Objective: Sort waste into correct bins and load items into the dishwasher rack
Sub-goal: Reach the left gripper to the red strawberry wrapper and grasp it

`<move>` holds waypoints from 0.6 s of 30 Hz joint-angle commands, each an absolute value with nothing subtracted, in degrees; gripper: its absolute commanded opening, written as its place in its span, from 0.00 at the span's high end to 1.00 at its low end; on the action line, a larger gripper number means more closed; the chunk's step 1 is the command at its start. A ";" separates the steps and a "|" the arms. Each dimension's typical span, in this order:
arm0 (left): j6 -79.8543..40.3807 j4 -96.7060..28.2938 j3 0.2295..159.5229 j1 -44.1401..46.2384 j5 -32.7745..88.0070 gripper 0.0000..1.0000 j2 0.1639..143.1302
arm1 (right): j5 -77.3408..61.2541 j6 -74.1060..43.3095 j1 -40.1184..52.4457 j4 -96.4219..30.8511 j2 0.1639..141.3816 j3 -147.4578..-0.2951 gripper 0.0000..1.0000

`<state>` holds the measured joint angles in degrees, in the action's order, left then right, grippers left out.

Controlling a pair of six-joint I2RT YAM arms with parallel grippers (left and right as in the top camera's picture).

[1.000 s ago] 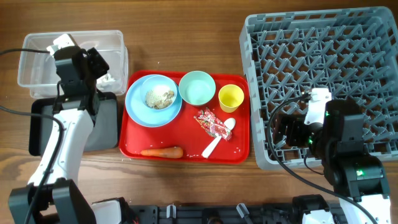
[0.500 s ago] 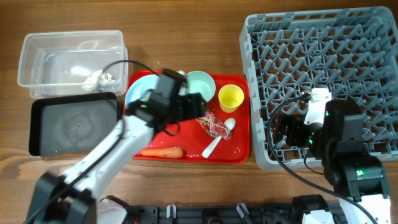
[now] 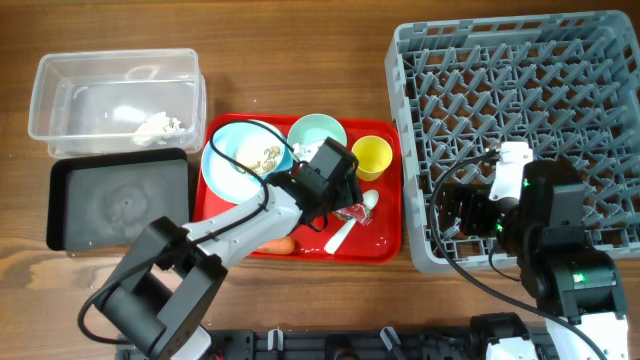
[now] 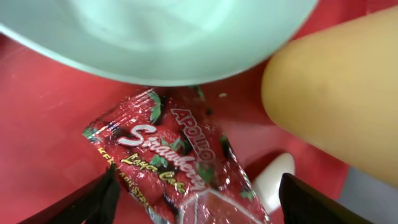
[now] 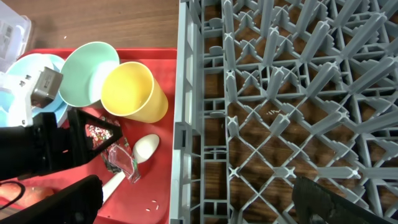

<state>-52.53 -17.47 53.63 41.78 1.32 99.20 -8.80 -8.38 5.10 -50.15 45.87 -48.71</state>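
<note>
The red-and-white snack wrapper (image 3: 352, 209) lies on the red serving tray (image 3: 222, 238), beside the white spoon (image 3: 347, 230). My left gripper (image 3: 334, 187) is open just above the wrapper (image 4: 180, 155), with one finger on each side (image 4: 198, 186). The mint bowl (image 3: 318, 136), the yellow cup (image 3: 371, 157) and the light blue plate (image 3: 228, 170) with beige food scraps (image 3: 267, 156) stand at the tray's back. The carrot (image 3: 282, 244) is partly hidden by the arm. White tissue (image 3: 155, 126) lies in the clear tub (image 3: 70, 95). My right gripper (image 5: 199, 208) is open and empty over the grey rack (image 3: 520, 110).
The black tray (image 3: 120, 205) sits in front of the clear tub at the left. The rack's front left wall (image 5: 185, 124) stands right against the red tray's right edge. Bare wooden table shows behind the tray and along the front.
My left arm swung from over the clear tub at the far left to the red tray and now hangs over the wrapper. Tissue shows in the tub. The right arm stayed still.
</note>
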 commanded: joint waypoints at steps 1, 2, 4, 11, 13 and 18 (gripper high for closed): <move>-54.94 -16.03 53.91 43.64 -0.64 0.16 101.45 | -9.10 -9.19 5.13 -50.09 45.93 -49.93 0.00; -54.92 -15.92 53.91 44.23 -1.37 0.16 101.73 | -9.10 -9.21 5.13 -50.11 45.93 -49.93 0.00; -54.92 -16.10 53.91 45.30 -3.14 0.24 102.15 | -9.10 -9.19 5.13 -50.13 45.93 -49.93 0.00; -54.92 -18.39 53.91 45.65 -3.92 0.68 102.15 | -9.10 -9.17 5.13 -50.19 45.93 -49.93 0.00; -54.94 -18.35 53.91 45.65 -3.97 0.76 102.19 | -9.10 -9.21 5.13 -50.19 45.93 -49.93 0.00; -54.94 -18.46 53.91 45.65 -3.95 0.96 102.19 | -9.10 -9.19 5.13 -50.22 45.93 -49.93 0.00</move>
<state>-54.78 -18.35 53.63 45.43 -2.79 101.38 -8.80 -8.38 5.10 -50.17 45.87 -48.71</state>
